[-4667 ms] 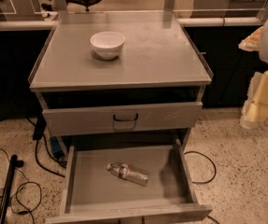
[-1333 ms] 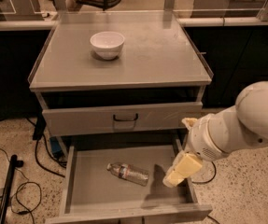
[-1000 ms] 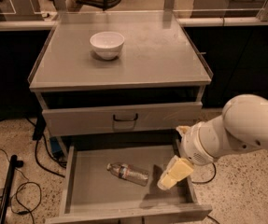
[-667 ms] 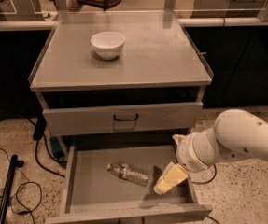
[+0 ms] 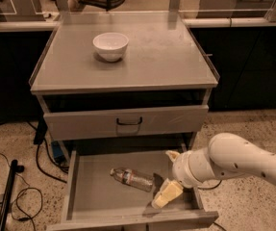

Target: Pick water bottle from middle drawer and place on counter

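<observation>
The middle drawer stood pulled open, the water bottle lying on its side on the drawer floor. The gripper hung low inside the drawer at the bottle's four o'clock, just beside it. A white bowl sat toward eleven o'clock on the counter.

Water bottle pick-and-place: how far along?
Done: the middle drawer is open. In hand: the gripper is low in it, close beside the water bottle, which lies on its side on the drawer floor. Left: grasp, lift, set on the counter, where a white bowl sits.
</observation>
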`<state>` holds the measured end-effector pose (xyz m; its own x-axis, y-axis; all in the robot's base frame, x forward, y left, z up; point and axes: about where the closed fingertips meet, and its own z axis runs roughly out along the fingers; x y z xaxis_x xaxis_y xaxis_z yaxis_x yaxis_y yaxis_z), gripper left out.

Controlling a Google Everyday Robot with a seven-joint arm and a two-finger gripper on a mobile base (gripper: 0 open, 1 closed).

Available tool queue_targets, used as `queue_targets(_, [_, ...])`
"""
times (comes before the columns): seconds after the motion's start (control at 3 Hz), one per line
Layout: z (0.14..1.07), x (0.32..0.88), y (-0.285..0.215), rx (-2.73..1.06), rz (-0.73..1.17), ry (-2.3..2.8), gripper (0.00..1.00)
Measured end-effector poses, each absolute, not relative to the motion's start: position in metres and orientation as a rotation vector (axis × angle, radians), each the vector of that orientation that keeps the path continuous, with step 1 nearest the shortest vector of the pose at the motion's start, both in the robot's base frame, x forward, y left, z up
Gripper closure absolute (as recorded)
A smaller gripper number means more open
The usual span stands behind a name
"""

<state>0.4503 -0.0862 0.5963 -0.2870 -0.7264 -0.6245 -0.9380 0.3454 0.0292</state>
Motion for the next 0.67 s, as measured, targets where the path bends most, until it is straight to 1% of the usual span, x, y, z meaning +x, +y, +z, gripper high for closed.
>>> queue_targets(0.33, [0.562, 0.458, -0.081, -1.476, 0.559, 2.080, 0.00])
queue_targets(0.67, [0.539, 0.472, -0.081, -1.440, 0.528, 2.159, 0.00])
